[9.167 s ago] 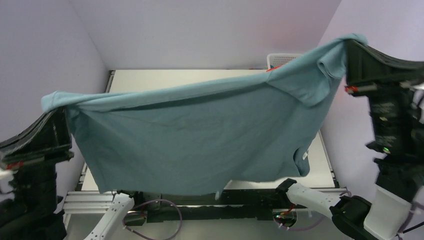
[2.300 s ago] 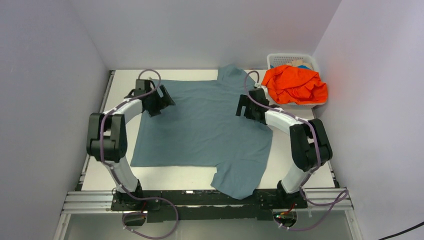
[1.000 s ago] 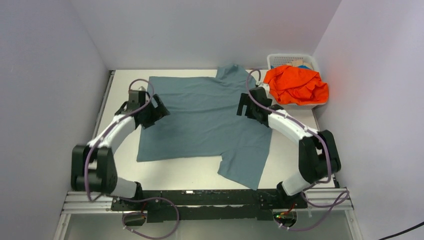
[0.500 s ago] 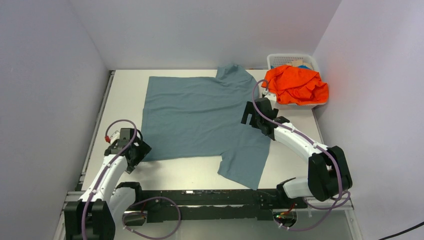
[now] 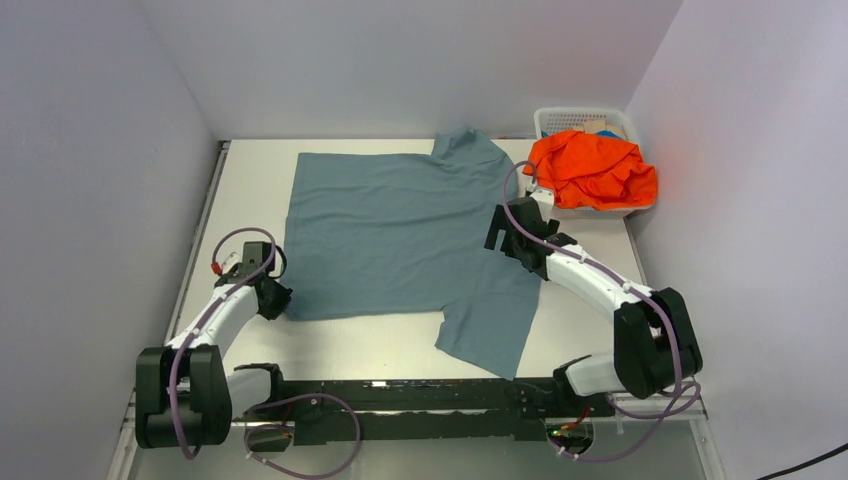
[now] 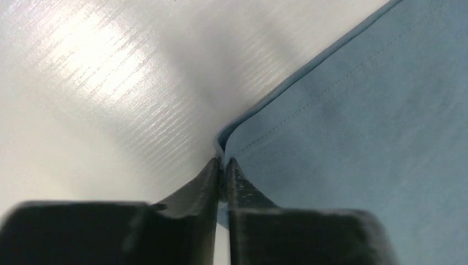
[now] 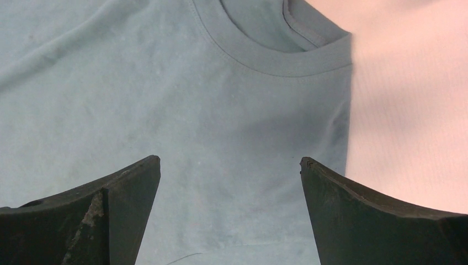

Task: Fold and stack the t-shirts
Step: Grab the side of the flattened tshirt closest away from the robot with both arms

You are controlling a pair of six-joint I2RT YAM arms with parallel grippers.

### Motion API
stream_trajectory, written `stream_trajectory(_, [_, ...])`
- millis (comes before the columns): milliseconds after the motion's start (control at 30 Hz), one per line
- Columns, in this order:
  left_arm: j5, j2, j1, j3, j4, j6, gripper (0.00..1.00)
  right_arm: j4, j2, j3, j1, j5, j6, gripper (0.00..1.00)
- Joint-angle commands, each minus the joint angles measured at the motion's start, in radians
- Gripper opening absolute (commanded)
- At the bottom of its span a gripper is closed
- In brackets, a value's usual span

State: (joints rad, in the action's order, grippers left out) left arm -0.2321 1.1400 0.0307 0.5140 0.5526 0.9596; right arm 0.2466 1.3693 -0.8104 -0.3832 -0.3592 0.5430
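So the blue-grey t-shirt (image 5: pixel 400 230) is laid out flat on the white table (image 5: pixel 252 190), hem to the left and neck to the right; one sleeve (image 5: pixel 487 335) is splayed toward the near edge and the other sleeve (image 5: pixel 466 150) toward the back wall. The hem's near-left corner (image 6: pixel 229 130) is pinched right at the tips of the left gripper (image 6: pixel 223 163); its fingers (image 6: pixel 207 179) are pressed together with only the fabric edge between them, and the corner looks curled up a touch off the table there. On the other side, the ribbed collar (image 7: pixel 276 58) is seen just ahead of the right gripper (image 7: pixel 229 161); those fingers (image 7: pixel 135 176) are spread wide apart with nothing between them but shirt chest below, and whether the cloth is touched can't be told. The orange t-shirt (image 5: pixel 592 170) is bunched up in the white mesh basket (image 5: pixel 580 116) at the far right corner, spilling over the rim, just beside the blue-grey one's shoulder.

Pose-wise: the left arm is kept low along the table's left edge, forearm angled in toward that hem corner; the right arm is bent at an elbow by the right edge, with the white forearm stretched diagonally back and inward over the shirt's neck end.
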Motion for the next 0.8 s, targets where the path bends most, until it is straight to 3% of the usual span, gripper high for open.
stream_trajectory(0, [0.039, 0.041, 0.002, -0.014, -0.03, 0.019, 0.01, 0.037, 0.03, -0.042, 0.001, -0.059, 0.021, 1.0])
stream_trajectory(233, [0.028, -0.038, 0.0, -0.04, -0.031, -0.006, 0.0, 0.179, -0.008, -0.068, -0.035, -0.009, 0.007, 0.99])
stream_trajectory(600, [0.028, -0.107, 0.001, -0.029, 0.018, -0.032, 0.0, 0.618, -0.151, 0.019, -0.449, 0.129, 0.174, 0.95])
stream_trajectory(767, [0.044, -0.092, 0.001, -0.005, 0.029, -0.036, 0.0, 0.713, -0.168, 0.092, -0.512, 0.192, 0.252, 0.83])
